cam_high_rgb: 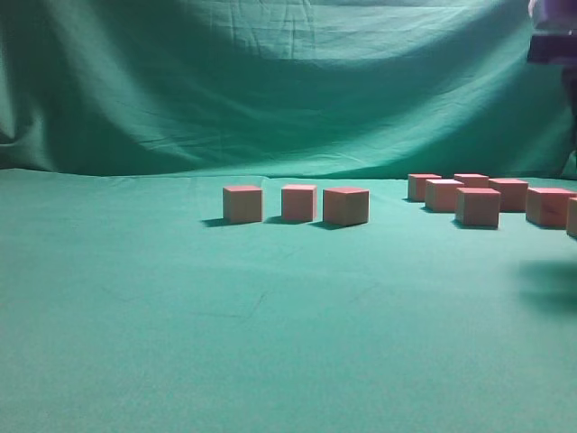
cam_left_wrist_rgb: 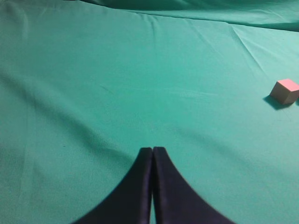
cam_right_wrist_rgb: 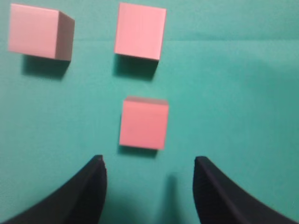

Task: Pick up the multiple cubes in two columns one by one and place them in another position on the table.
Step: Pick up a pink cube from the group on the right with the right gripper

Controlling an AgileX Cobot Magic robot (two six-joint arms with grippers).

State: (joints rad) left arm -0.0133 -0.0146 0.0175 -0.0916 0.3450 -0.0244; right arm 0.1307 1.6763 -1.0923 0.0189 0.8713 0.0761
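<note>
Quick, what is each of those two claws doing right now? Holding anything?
Left gripper: jaws shut together, holding nothing, over bare green cloth.
Right gripper: jaws open, holding nothing, hanging above a cube.

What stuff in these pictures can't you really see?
- Exterior view: the right arm is cut off by the top right corner; its jaws are out of frame.
- Exterior view: the last cube is sliced by the right edge; rear cubes overlap, so the count is unsure.
- Left wrist view: only one cube shows; the rest lie outside.
</note>
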